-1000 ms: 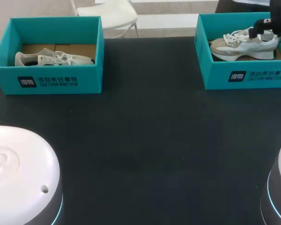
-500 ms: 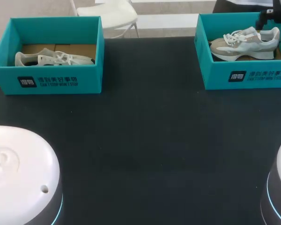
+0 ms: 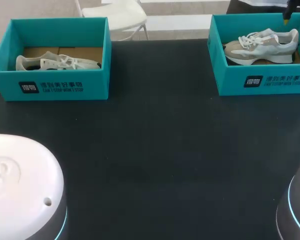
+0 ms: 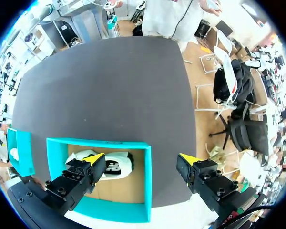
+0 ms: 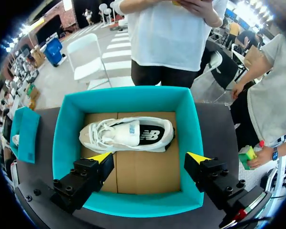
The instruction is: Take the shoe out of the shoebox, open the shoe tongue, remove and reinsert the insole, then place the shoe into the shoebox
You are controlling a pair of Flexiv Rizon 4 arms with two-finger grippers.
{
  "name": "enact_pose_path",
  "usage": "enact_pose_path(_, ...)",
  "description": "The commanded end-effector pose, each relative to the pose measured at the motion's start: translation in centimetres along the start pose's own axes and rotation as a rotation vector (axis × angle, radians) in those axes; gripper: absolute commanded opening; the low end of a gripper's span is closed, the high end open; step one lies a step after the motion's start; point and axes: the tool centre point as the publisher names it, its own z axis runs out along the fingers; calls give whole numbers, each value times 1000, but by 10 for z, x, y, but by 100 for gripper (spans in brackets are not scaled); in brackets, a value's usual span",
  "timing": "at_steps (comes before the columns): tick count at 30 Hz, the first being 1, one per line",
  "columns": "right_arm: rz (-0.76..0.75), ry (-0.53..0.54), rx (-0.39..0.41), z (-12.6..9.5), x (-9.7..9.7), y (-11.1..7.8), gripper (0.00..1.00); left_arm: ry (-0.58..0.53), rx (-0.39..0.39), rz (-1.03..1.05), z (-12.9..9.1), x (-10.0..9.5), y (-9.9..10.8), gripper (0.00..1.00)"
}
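while my right gripper (image 5: 150, 157) hangs wide open and empty over the right shoebox (image 5: 66, 133), the grey-and-white shoe (image 5: 128, 135) lies inside on the cardboard floor. my left gripper (image 4: 141, 157), likewise spread and holding nothing, hangs over the left shoebox (image 4: 148, 181) with a white shoe (image 4: 107, 164). both boxes sit well apart on the black table (image 3: 155, 150).

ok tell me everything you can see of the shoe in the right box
The shoe is a beige and white trainer with white laces and a dark insole showing through its opening. It stands upright on the cardboard floor of the teal shoebox, nearer the wall ahead of the open right gripper, which hangs above without touching it.
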Motion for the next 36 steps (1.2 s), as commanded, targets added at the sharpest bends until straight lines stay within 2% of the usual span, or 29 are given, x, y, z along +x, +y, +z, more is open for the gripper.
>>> enact_pose_path(1, -4, -9, 111, 20, -7, 20, 100, 3, 0, 1, -1, 1, -1, 100)
enact_pose_path(8, 67, -41, 187, 41, -17, 29, 100, 3, 0, 1, -1, 1, -1, 100)
enact_pose_path(11, 85, -45, 219, 48, -15, 32, 100, 3, 0, 1, -1, 1, -1, 100)
enact_pose_path(21, 91, -29, 316, 78, -17, 26, 100, 3, 0, 1, -1, 1, -1, 100)
enact_pose_path(22, 100, -36, 323, 80, -18, 25, 94, 3, 0, 1, -1, 1, -1, 100)
enact_pose_path(24, 88, -46, 333, 85, -18, 23, 89, 3, 0, 1, -1, 1, -1, 100)
enact_pose_path(26, 88, -49, 337, 89, -18, 21, 65, 3, 0, 1, -1, 1, -1, 100)
enact_pose_path(27, 99, -60, 332, 91, -19, 20, 57, 3, 0, 1, -1, 1, -1, 100)
enact_pose_path(29, 100, -67, 306, 96, -20, 19, 60, 3, 0, 1, -1, 1, -1, 100)
enact_pose_path(31, 92, -74, 321, 101, -23, 17, 66, 3, 0, 1, -1, 1, -1, 100)
enact_pose_path(36, 73, -97, 327, 110, -27, 16, 63, 3, 0, 1, -1, 1, -1, 100)
